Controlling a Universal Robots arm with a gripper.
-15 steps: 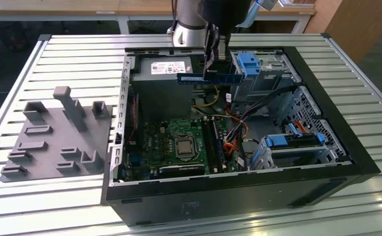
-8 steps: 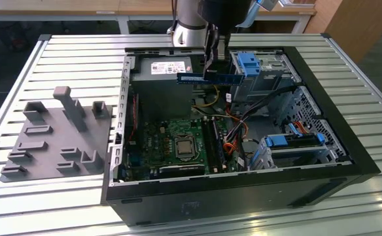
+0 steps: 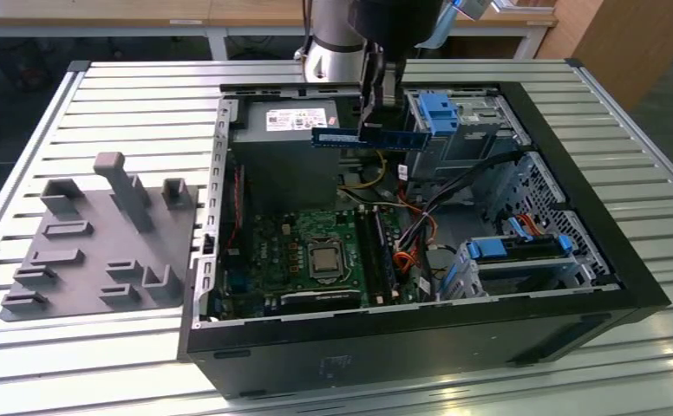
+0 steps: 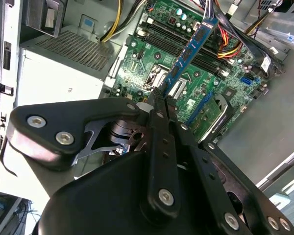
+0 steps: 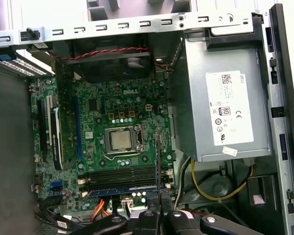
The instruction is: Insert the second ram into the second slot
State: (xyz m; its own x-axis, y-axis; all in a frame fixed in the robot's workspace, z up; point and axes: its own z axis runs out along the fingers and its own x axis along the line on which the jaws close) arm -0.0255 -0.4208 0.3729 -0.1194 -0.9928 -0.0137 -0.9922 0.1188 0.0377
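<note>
Above open computer case [image 3: 609,217] | hand [image 3: 378,126] clamped on memory stick [image 3: 371,137] by its upper edge | stick judged light, stiff, thin, brittle | hold by edges, not chips

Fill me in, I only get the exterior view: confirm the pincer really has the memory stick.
Observer: Yes. In the second wrist view the pincer is shut on the memory stick, which juts out over the open case.
Operator: Now check what is already plugged in.
Observer: In the first wrist view a blue stick looks seated in the row farthest from the processor.
Operator: Report its neighbours.
Observer: The black slots between it and the processor look empty.
</note>
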